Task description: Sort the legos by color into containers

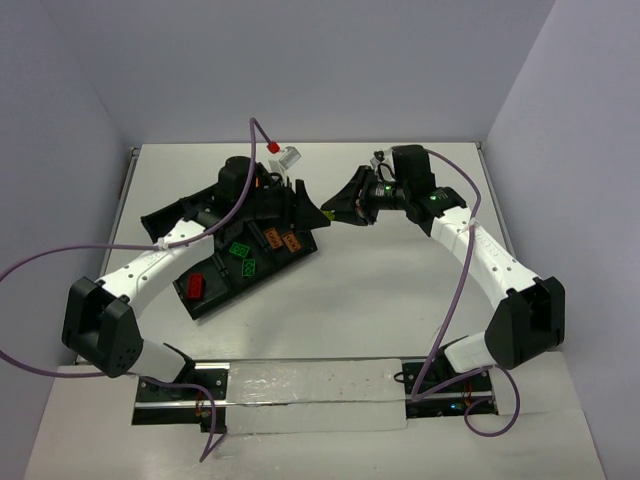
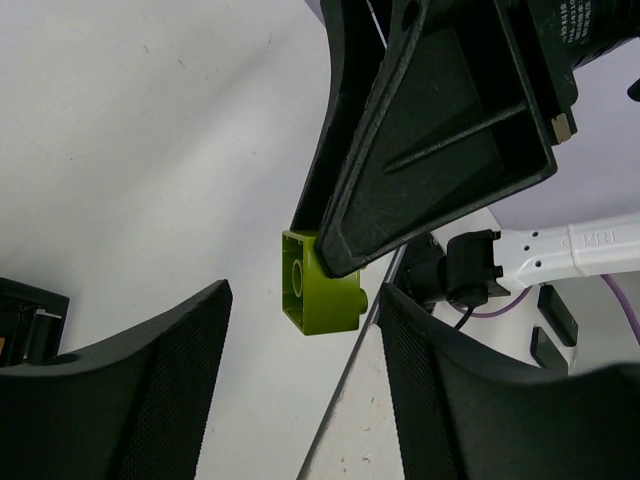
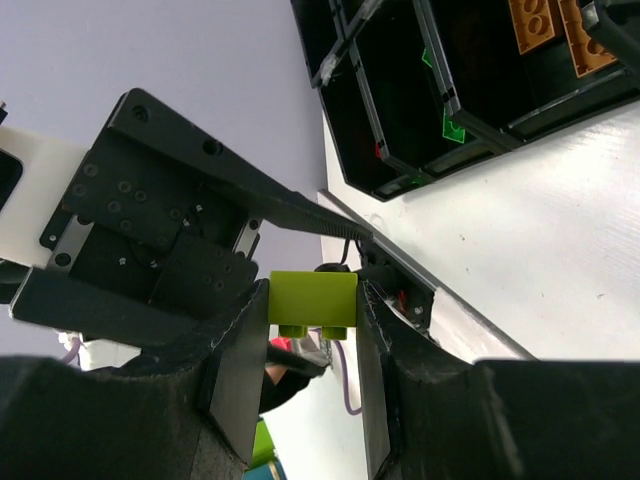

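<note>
Right tool [image 3: 312,318] clamped on small yellow-green plastic brick [image 3: 312,298]; left tool [image 2: 305,300], jaws apart, flanks it without touching.

We tagged this as a robotics lab cell. We saw a white table [image 1: 380,300] boxed in by plain pale walls [image 1: 350,60], a white left arm [image 1: 150,262] and right arm [image 1: 485,255] bolted to a rail [image 1: 165,410] at the near edge, and purple cables [image 1: 40,262] trailing loose.
</note>
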Motion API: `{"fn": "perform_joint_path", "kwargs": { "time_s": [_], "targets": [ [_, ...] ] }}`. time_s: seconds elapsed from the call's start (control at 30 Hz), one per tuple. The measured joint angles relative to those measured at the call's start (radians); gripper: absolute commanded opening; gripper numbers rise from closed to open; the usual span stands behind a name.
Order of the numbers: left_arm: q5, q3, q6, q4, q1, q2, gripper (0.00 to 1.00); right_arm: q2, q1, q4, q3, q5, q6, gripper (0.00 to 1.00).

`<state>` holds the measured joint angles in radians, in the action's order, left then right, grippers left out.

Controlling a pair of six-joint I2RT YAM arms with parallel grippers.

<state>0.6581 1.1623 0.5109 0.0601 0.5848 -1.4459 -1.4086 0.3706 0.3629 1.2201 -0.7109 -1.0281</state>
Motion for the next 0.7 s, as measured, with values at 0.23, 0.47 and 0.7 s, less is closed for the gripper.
{"fn": "perform_joint_path", "kwargs": {
  "time_s": [0.23,0.47,0.7],
  "targets": [
    [-0.006,0.007,0.006,-0.006,0.004,-0.007,0.53,0.000,0.000,-0.003,0.000,-0.003,0.000,0.22],
    [-0.006,0.007,0.025,-0.010,0.006,-0.008,0.46,0.000,0.006,-0.004,0.000,-0.004,0.001,0.22],
    [0.003,0.019,0.012,-0.009,0.012,-0.013,0.00,-0.002,0.007,0.003,-0.002,0.018,-0.003,0.23]
  ]
}}
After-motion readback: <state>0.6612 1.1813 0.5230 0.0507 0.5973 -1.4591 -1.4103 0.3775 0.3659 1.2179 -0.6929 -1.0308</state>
